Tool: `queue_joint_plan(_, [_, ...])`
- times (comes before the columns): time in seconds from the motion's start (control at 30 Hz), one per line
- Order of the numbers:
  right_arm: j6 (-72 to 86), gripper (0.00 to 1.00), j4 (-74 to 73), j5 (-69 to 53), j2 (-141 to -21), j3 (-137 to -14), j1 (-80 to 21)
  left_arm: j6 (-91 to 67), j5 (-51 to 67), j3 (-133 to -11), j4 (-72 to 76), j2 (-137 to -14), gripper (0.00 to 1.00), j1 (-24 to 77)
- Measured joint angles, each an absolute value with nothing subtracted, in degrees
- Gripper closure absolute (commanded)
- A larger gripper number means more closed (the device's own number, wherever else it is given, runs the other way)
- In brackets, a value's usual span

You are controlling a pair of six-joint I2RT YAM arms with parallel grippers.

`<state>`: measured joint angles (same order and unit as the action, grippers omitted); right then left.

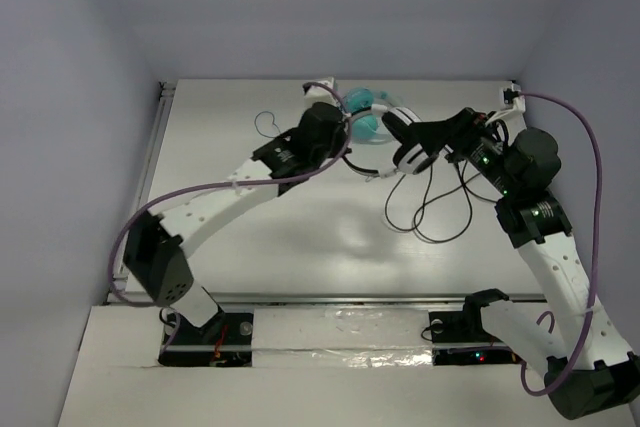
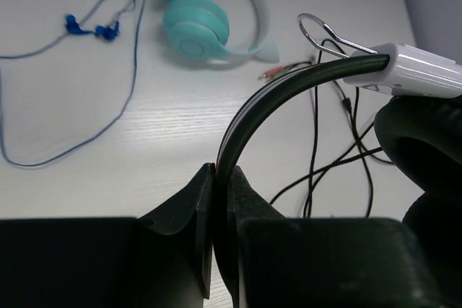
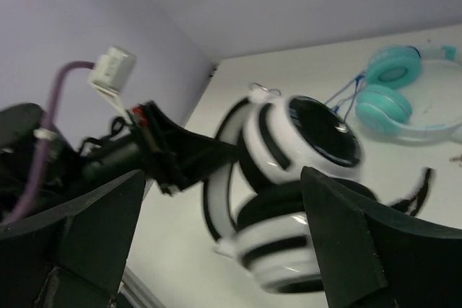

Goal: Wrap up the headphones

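The headphones (image 1: 404,155) are held off the table at the back middle. My left gripper (image 2: 222,178) is shut on their black-and-white headband (image 2: 267,99), which arcs up to a white slider (image 2: 422,70) and a black pad (image 2: 426,142). My right gripper (image 3: 224,178) is open, and the two white earcups (image 3: 310,142) hang between and just beyond its fingers (image 3: 346,236), not gripped. The long dark cable (image 1: 440,209) trails in loops on the table below the headphones; it also shows in the left wrist view (image 2: 315,142).
The teal headphones (image 1: 365,115) lie at the back, just behind the held pair, with a pair of blue wired earbuds spread to the left. The back wall is close by.
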<state>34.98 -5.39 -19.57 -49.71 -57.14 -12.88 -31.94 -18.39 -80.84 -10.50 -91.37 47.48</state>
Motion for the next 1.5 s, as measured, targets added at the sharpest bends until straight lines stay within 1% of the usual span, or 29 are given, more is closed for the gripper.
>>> queue_joint_plan(0.13, [34.4, 0.12, -2.4, -20.8, -49.0, -57.1, -12.9, -30.0, -16.3, -80.2, -14.0, -82.8, 1.00, 43.0])
queue_joint_plan(0.27, [34.0, 0.17, 0.2, -22.3, -47.5, -56.9, -12.9, -27.8, -14.3, -79.7, -18.5, -77.3, 1.00, 38.2])
queue_joint_plan(0.37, [34.0, 0.28, 3.3, -24.5, -46.3, -55.0, -12.9, -26.9, -12.2, -77.8, -21.1, -74.2, 1.00, 34.5])
queue_joint_plan(0.4, [34.1, 0.43, 4.3, -25.2, -46.1, -54.2, -12.9, -26.8, -10.9, -77.2, -21.8, -73.5, 1.00, 33.2])
queue_joint_plan(0.47, [35.0, 0.57, 7.9, -26.5, -45.4, -51.0, -12.9, -26.6, -8.7, -76.5, -23.4, -72.7, 1.00, 31.0])
queue_joint_plan(0.53, [37.1, 0.65, 12.5, -27.7, -44.4, -45.7, -12.9, -26.5, -6.9, -76.4, -24.9, -72.4, 1.00, 29.5])
queue_joint_plan(0.57, [38.3, 0.67, 15.0, -28.4, -44.2, -42.6, -12.9, -26.5, -6.3, -76.4, -25.1, -72.2, 1.00, 29.3])
queue_joint_plan(0.6, [39.4, 0.66, 17.4, -29.2, -44.3, -39.6, -12.9, -26.6, -5.7, -76.4, -25.4, -72.1, 1.00, 29.2])
queue_joint_plan(0.63, [40.5, 0.53, 19.4, -30.1, -44.8, -37.0, -12.9, -26.8, -4.7, -76.4, -25.7, -71.8, 1.00, 29.2])
queue_joint_plan(0.67, [41.6, 0.43, 20.7, -31.0, -45.9, -35.4, -12.9, -27.1, -3.7, -76.5, -26.0, -71.6, 1.00, 29.2])
queue_joint_plan(0.7, [42.2, 0.27, 22.4, -32.1, -47.8, -34.2, -13.1, -27.3, -2.7, -76.5, -26.3, -71.3, 1.00, 29.2])
queue_joint_plan(0.77, [43.2, 0.19, 25.2, -33.5, -52.2, -33.0, -13.9, -27.6, -1.1, -76.9, -27.1, -70.8, 1.00, 29.2])
queue_joint_plan(0.93, [43.4, 0.16, 32.0, -34.3, -60.8, -32.8, -16.4, -28.1, 1.8, -79.2, -28.5, -70.5, 1.00, 29.3])
queue_joint_plan(1.13, [43.5, 0.15, 42.5, -34.6, -72.5, -32.7, -18.7, -28.6, 4.8, -82.5, -30.5, -70.5, 1.00, 29.3])
queue_joint_plan(1.3, [43.3, 0.20, 46.1, -33.8, -78.5, -32.7, -20.6, -28.8, 8.7, -84.7, -31.6, -70.5, 1.00, 28.3])
queue_joint_plan(1.33, [43.3, 0.23, 47.2, -33.6, -79.3, -32.6, -20.7, -28.9, 9.7, -85.1, -31.7, -70.5, 1.00, 27.8])
queue_joint_plan(1.5, [44.7, 0.29, 52.5, -31.8, -81.9, -30.4, -20.9, -29.4, 14.7, -86.9, -31.9, -70.5, 1.00, 22.7])
